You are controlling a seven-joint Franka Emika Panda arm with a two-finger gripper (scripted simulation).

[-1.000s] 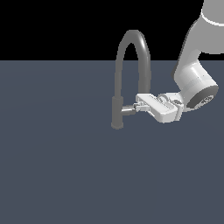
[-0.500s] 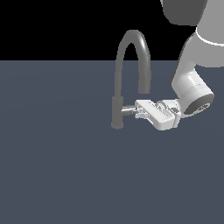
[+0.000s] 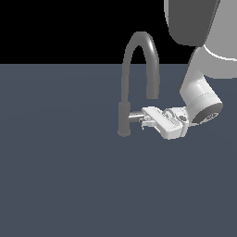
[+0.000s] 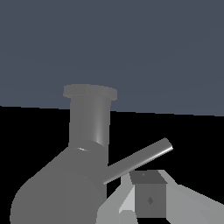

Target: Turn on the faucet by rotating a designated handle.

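Exterior view: the faucet (image 3: 124,118) stood on the dark grey floor (image 3: 60,176), its arched spout curving over to the exterior view's right. The handle (image 3: 135,116) jutted sideways from the base column toward that same right side. The gripper (image 3: 146,121) reached in horizontally from the right, its tip at the handle's end. In the wrist view, the thin lever (image 4: 138,160) ran just beside one finger (image 4: 150,199). Whether the jaws were spread or pinching the handle could not be told.
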